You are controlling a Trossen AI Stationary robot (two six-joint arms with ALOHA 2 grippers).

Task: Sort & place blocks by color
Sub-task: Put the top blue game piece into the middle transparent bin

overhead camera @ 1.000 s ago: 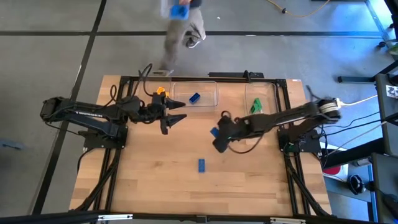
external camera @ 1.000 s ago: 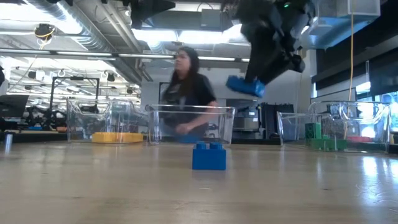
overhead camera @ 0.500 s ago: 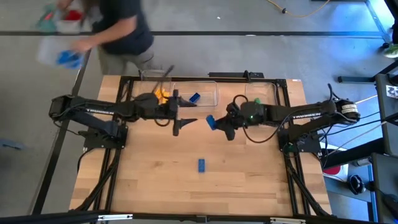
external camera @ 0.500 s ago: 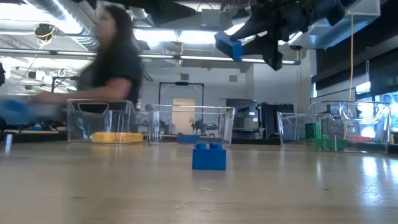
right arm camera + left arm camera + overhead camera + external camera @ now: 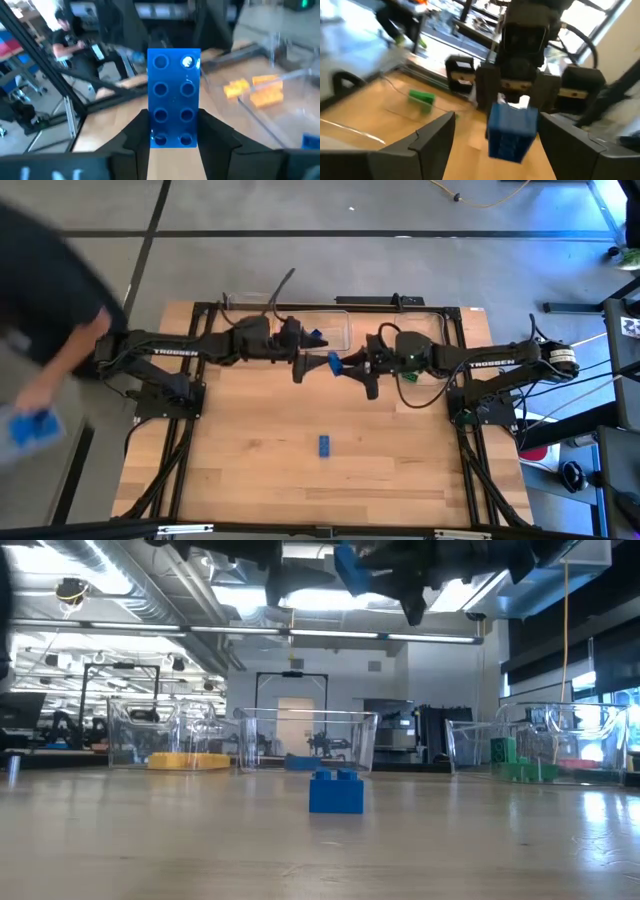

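My right gripper (image 5: 347, 367) is shut on a blue block (image 5: 335, 363), held high over the table's far middle. In the low view this block (image 5: 350, 565) hangs near the picture's top. My left gripper (image 5: 312, 366) faces it, open. In the left wrist view its fingers (image 5: 437, 134) stand on either side of the block (image 5: 512, 130), with a gap on each side. Another blue block (image 5: 325, 444) rests flat on the table. A third blue block (image 5: 313, 337) lies in the middle bin. Yellow blocks (image 5: 260, 92) and a green one (image 5: 421, 97) lie in the outer bins. My right gripper pinches the blue block's two long sides near one end (image 5: 172, 136) between its two fingers. The fingers (image 5: 215, 131) come in level from the table's right and lie along the block. The block sticks out past the fingertips toward my left gripper, clear of the table, its studded face toward the wrist camera.
Three clear bins stand along the far edge: left (image 5: 160, 735), middle (image 5: 305, 740), right (image 5: 545, 745). A person (image 5: 45, 320) moves beside the table's left edge, carrying something blue (image 5: 30, 425). Bare wood (image 5: 250, 460) spreads across the table's near half around the lone block.
My right gripper has risen and gone toward the far middle with the blue block, tipping from pointing down to level. My left gripper has gone toward the table's right until its open fingers flank the block. The person has walked from the far side round to the left.
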